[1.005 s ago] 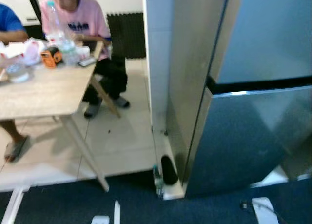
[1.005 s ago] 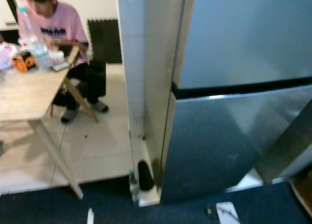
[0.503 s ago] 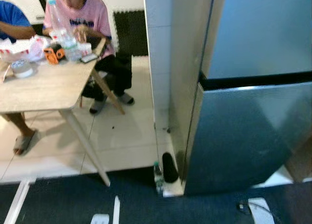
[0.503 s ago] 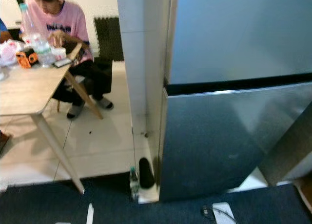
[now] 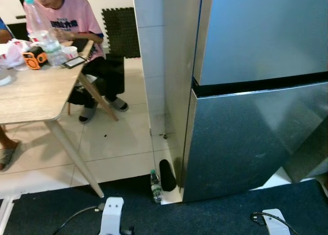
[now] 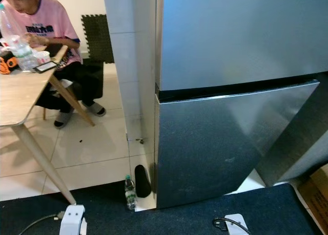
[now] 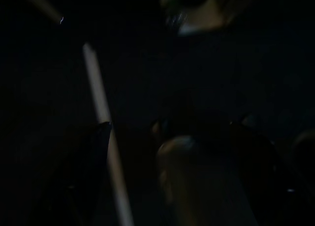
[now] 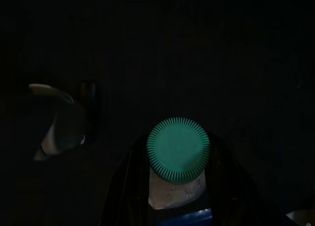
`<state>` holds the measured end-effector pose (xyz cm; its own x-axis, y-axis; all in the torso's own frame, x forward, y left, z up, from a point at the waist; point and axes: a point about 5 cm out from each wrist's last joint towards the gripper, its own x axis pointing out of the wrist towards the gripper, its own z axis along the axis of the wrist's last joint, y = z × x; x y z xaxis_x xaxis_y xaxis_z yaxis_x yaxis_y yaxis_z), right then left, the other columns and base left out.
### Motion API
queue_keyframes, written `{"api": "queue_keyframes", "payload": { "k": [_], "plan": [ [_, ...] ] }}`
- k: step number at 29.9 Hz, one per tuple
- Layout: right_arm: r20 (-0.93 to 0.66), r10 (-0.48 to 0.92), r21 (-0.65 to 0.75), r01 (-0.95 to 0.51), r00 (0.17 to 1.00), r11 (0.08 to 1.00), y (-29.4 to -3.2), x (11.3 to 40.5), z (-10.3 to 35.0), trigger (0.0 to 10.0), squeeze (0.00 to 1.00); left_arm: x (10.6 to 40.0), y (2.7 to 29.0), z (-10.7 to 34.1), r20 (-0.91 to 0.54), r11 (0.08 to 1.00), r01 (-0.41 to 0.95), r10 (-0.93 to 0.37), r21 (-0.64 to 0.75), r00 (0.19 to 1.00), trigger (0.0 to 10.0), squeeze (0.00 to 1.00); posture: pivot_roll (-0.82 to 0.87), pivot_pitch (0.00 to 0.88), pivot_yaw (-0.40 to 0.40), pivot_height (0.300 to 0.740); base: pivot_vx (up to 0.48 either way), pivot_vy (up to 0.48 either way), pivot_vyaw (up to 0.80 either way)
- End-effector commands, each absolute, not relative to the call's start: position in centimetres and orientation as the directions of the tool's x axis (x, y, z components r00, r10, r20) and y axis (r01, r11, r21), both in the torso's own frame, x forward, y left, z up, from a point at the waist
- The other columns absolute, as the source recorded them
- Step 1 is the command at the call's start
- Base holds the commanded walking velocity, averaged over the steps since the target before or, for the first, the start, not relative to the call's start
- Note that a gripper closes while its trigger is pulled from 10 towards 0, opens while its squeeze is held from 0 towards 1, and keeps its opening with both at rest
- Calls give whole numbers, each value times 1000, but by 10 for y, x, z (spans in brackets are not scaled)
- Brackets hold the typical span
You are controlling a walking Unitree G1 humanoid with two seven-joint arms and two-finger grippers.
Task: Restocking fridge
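Between our right gripper's point(image 8: 178, 186) dark fingers stands a bottle with a green ribbed cap point(image 8: 178, 149), gripped by the neck. Our left wrist view is too dark to tell whether that gripper is wide or narrow, though something pale lies before it. Out ahead, the fridge point(image 5: 256, 91) stands with both steel doors closed, the lower door point(image 6: 225, 137) just in front of us. Over the last second the view has swung, so the fridge now fills more of our sight and the table point(image 5: 31, 97) with the seated person point(image 5: 66, 25) sits farther to our left. We judge we are squaring up; a door must open before stocking.
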<state>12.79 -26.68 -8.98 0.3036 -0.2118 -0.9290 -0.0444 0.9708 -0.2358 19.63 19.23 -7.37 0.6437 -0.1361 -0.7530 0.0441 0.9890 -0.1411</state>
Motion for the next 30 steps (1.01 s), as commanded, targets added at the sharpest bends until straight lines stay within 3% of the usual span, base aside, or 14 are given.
{"api": "queue_keyframes", "payload": {
  "k": [1,5,6,7,9,13,18,19,21,30],
  "plan": [
    [-924,-208,-242,-68,320,968,-267,131,-89,10000,0,254,193,-29,-526,959,180,-272,-219,806,10000,1000,-41,0,-3,740,0,0,0],
    [-925,-207,-241,-72,320,968,-266,131,-89,10000,0,266,189,-17,-465,941,240,-327,-237,823,10000,1000,-41,0,-3,740,0,0,0],
    [-926,-203,-237,-74,319,969,-265,130,-90,10000,0,294,178,15,-320,881,418,-471,-222,822,10000,1000,-45,2,0,740,0,0,0],
    [-926,-203,-237,-74,319,969,-265,130,-90,10000,0,294,178,15,-320,881,418,-471,-222,822,10000,1000,-45,2,0,740,0,0,0],
    [-927,-199,-234,-75,317,969,-263,129,-91,10000,0,318,168,50,-195,800,582,-601,-149,775,10000,1000,-47,7,2,740,0,0,0],
    [-928,-200,-235,-79,314,969,-262,129,-91,10000,0,334,160,82,-130,700,712,-712,-56,690,10000,1000,-52,20,4,740,0,0,0],
    [-930,-203,-237,-79,306,968,-261,128,-92,10000,0,338,156,94,-119,635,772,-767,-9,630,10000,1000,-52,22,5,740,0,0,-585],
    [-930,-204,-238,-76,306,968,-261,128,-92,10000,0,341,155,102,-117,609,792,-785,30,608,10000,0,-53,22,8,740,0,0,-719],
    [-928,-206,-236,-62,312,970,-260,127,-92,10000,0,347,152,113,-135,583,800,-789,140,599,10000,0,-52,22,11,740,0,0,0],
    [-928,-200,-225,-44,314,973,-259,126,-93,10000,0,353,143,133,-46,565,801,-811,198,584,10000,0,-59,28,22,740,0,0,0]
  ]
}}
